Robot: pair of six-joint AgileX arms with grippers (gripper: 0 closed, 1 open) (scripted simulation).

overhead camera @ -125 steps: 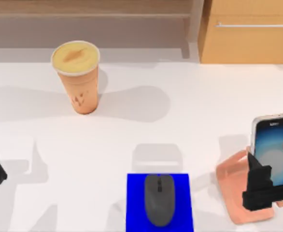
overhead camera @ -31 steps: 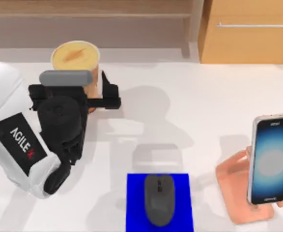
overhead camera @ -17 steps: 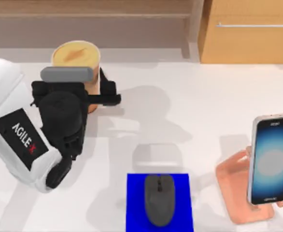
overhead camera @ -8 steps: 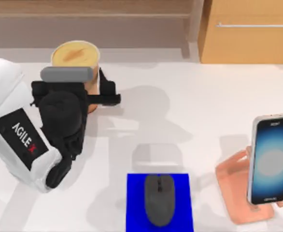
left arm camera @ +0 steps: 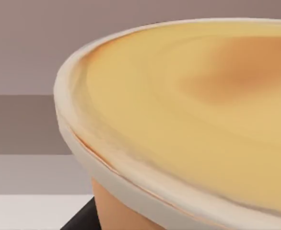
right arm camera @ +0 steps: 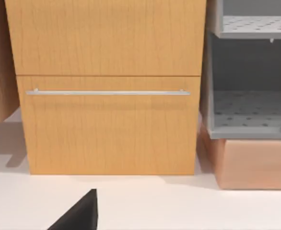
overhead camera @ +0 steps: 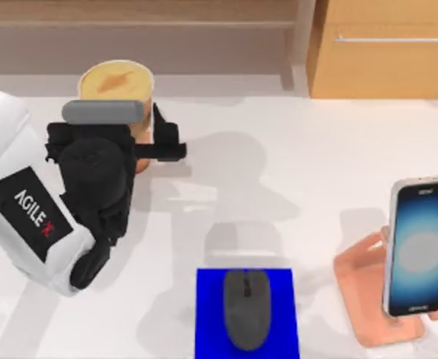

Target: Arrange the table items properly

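Taking the blue pad point(overhead camera: 247, 283) at the near edge of the counter point(overhead camera: 294, 179) as our landmark, we are working with our left arm far to the pad's left and toward the back. There our left hand point(overhead camera: 146, 142) is clenching around the orange cup point(overhead camera: 118, 81), one dark finger point(overhead camera: 165, 136) pressing the cup's side nearest the pad, the other hidden under the wrist. The cup is standing upright, and in the left wrist view its cream-yellow top point(left arm camera: 193, 115) is looming close, with a dark fingertip point(left arm camera: 80, 219) just beside its orange wall.

The dark grey mouse point(overhead camera: 246, 308) is lying on the pad itself, centred and pointing away from us.

To the right of the pad, well apart from it, the smartphone point(overhead camera: 420, 245) is leaning on the salmon-pink stand point(overhead camera: 361, 288), screen glowing blue.

Our right arm is sitting parked; its wrist view is facing a wooden drawer cabinet point(right arm camera: 109, 86), with a dark fingertip point(right arm camera: 80, 214) at the edge, and we cannot tell how that hand is set.
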